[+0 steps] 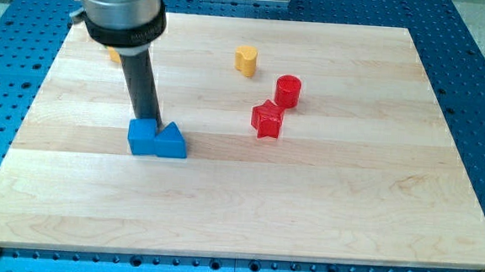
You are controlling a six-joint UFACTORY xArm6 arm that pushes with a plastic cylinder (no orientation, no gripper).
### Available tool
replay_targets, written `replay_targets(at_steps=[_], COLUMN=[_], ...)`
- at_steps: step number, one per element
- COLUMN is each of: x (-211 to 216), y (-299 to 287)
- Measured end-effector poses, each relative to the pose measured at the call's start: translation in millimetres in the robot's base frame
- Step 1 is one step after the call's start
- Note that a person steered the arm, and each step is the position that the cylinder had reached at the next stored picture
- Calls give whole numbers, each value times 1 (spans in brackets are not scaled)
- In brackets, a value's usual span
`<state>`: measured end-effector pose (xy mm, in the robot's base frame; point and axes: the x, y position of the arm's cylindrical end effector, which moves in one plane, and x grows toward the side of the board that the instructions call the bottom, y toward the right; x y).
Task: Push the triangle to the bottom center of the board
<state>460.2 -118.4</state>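
A blue triangle block (172,141) lies left of the board's middle, touching a blue cube (143,137) on its left side. My tip (148,118) stands just above the two in the view, right at the cube's top edge near the seam between them. Whether it touches either block cannot be told. The rod rises from there to the arm's grey body at the view's top left.
A yellow block (246,59) sits near the top centre. A red cylinder (288,91) and a red star-shaped block (267,119) sit right of centre. A second yellow piece (113,55) peeks out behind the arm. The wooden board (348,201) lies on a blue perforated table.
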Motion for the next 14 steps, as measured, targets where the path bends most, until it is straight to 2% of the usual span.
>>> replay_targets(at_steps=[2,4,5,6,7,8,9,10,11,12,14], x=[94,30,53,80,73,43,93,127,114,148,159], y=[56,94,134,126,126,112,90,102,68,36,44])
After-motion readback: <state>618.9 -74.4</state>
